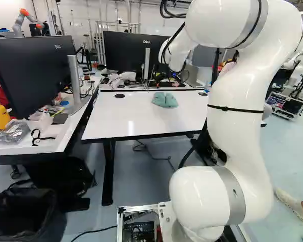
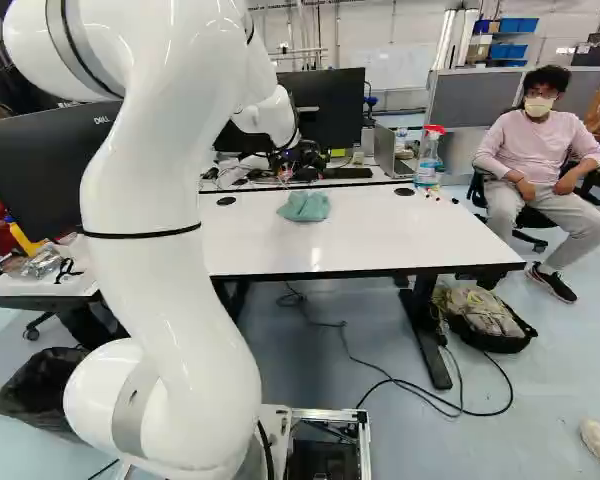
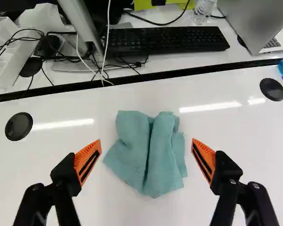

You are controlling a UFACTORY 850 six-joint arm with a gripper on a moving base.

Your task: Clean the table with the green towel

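In the right base view my gripper (image 2: 298, 160) hangs above the far part of the white table (image 2: 360, 240), its dark body partly hidden by the arm. The green towel (image 2: 305, 206) lies bunched and folded on the tabletop, and the left base view shows the same towel (image 1: 165, 99) near the table's far edge. Seen from the wrist, my gripper (image 3: 146, 141) stands wide open, with one orange pad on either side of the towel (image 3: 148, 153) and a gap to each. Nothing is held.
A spray bottle (image 2: 429, 155) and small red and black items (image 2: 437, 193) are at the table's far right. Behind stand monitors (image 1: 129, 53), a keyboard (image 3: 167, 40) and a laptop (image 3: 259, 23). Another robot (image 1: 23, 20) is at the far left.
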